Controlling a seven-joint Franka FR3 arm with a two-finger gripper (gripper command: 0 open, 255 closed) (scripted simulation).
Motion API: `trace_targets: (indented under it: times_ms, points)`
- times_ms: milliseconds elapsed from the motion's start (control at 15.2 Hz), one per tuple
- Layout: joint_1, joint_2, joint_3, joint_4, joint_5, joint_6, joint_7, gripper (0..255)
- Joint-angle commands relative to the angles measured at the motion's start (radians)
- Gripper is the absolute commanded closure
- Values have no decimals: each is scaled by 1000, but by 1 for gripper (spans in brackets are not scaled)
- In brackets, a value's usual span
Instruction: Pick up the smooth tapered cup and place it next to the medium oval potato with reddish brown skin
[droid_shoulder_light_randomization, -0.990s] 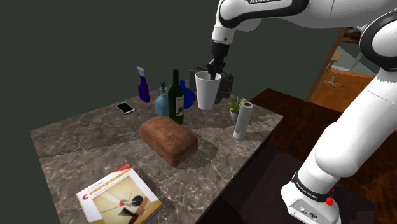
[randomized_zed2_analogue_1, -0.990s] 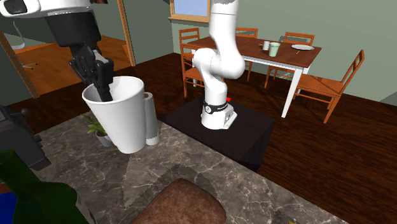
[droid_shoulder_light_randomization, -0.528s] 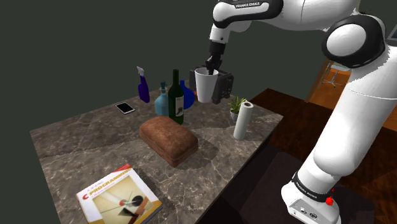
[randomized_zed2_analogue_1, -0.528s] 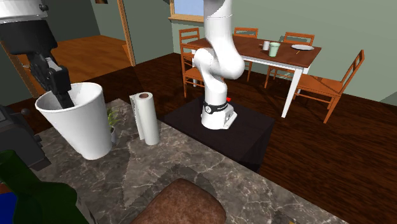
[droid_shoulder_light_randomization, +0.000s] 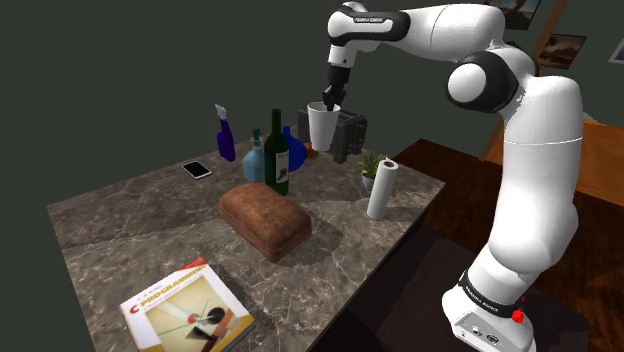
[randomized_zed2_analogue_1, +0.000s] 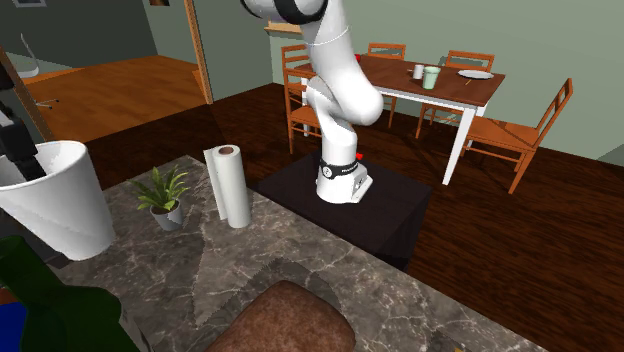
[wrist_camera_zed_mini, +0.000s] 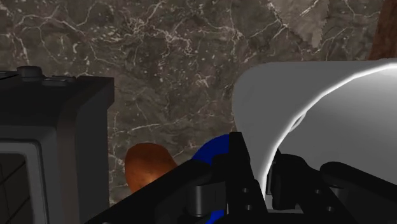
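Noted white tapered cup (droid_shoulder_light_randomization: 323, 127) aloft over the marble surface (droid_shoulder_light_randomization: 120, 225), close to the edge with the black toaster (droid_shoulder_light_randomization: 351, 135). Clamped at the rim by the end effector (droid_shoulder_light_randomization: 329, 104): one finger inside, the other outside, cup wall pinched between. Below it in the wrist view, a reddish-brown potato (wrist_camera_zed_mini: 147, 167) on the marble, between the toaster and a deep blue vessel (wrist_camera_zed_mini: 215, 145).

Along that same edge toward the shoulder view's left: dark green wine bottle (droid_shoulder_light_randomization: 277, 152), pale blue bottle (droid_shoulder_light_randomization: 256, 158), blue spray bottle (droid_shoulder_light_randomization: 225, 133), phone (droid_shoulder_light_randomization: 197, 170). Mid-surface, a brown loaf (droid_shoulder_light_randomization: 265, 218). By the edge on the shoulder view's right, paper towel roll (droid_shoulder_light_randomization: 380, 190) just beside a small potted plant (droid_shoulder_light_randomization: 371, 167). At the nearest corner, a book (droid_shoulder_light_randomization: 185, 310) lying flat.
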Motion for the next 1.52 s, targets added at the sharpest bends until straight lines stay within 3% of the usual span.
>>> trace_targets:
  times_ms: [0, 198, 264, 396, 660, 1452]
  points:
    - [-24, 90, -5, 124, 7, -38, -20, 255]
    - [-69, 281, -6, 420, 20, -146, -36, 255]
    - [-96, 427, 1, 667, 27, -247, -30, 255]
    - [-88, 371, -1, 539, 23, -177, -41, 255]
    - [-78, 320, -6, 398, 21, -87, -56, 255]
    - [-64, 278, -9, 164, 23, 102, -85, 255]
